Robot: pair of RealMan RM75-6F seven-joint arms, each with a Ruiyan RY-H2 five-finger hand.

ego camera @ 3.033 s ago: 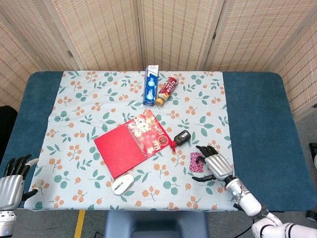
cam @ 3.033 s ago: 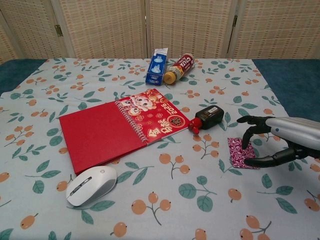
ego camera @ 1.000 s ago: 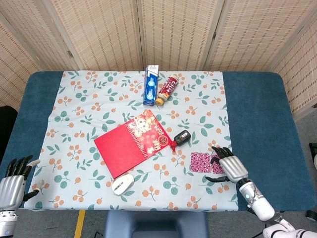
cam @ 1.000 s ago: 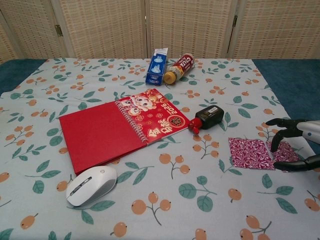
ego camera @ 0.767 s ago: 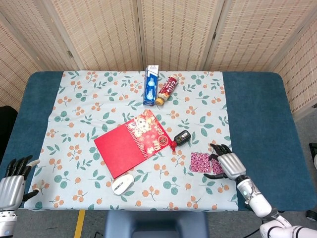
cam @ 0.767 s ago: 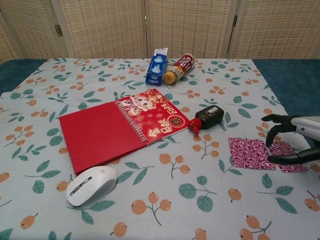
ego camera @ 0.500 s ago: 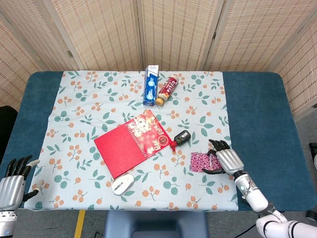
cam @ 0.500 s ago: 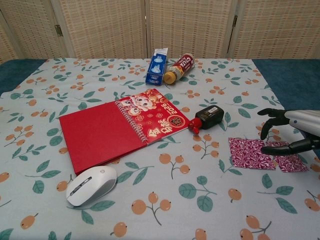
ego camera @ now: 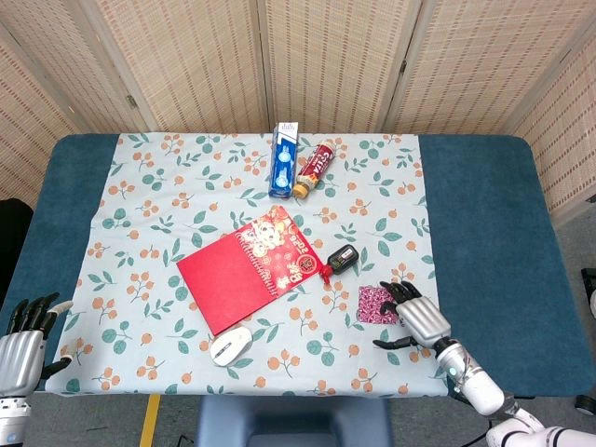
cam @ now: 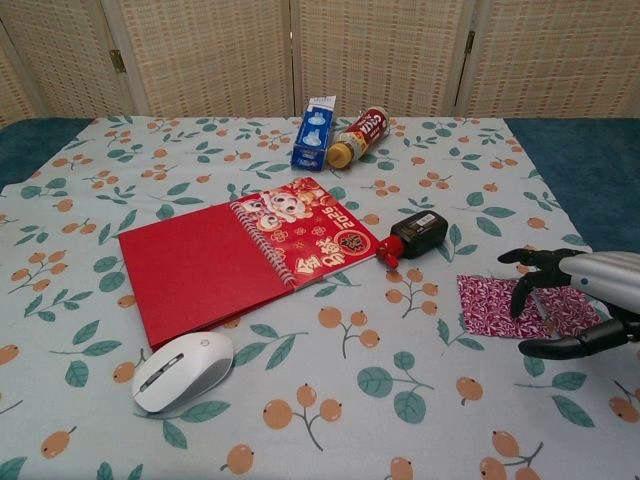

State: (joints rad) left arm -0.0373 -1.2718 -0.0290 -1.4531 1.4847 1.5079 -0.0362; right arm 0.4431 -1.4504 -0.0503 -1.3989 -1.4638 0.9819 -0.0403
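Purple patterned cloth [cam: 505, 305] is lying flat on the floral tablecloth [cam: 300, 400] under my right hand [cam: 570, 300], whose spread, curved fingers are touching its right part and holding nothing. I'm judging it light, limp and quick to bunch, so I'm favouring a pinch at its free left edge. Farther back, I'm seeing a black bottle with a red cap.

The red calendar [cam: 305, 238] seems to read "2025", upside down in the chest view.
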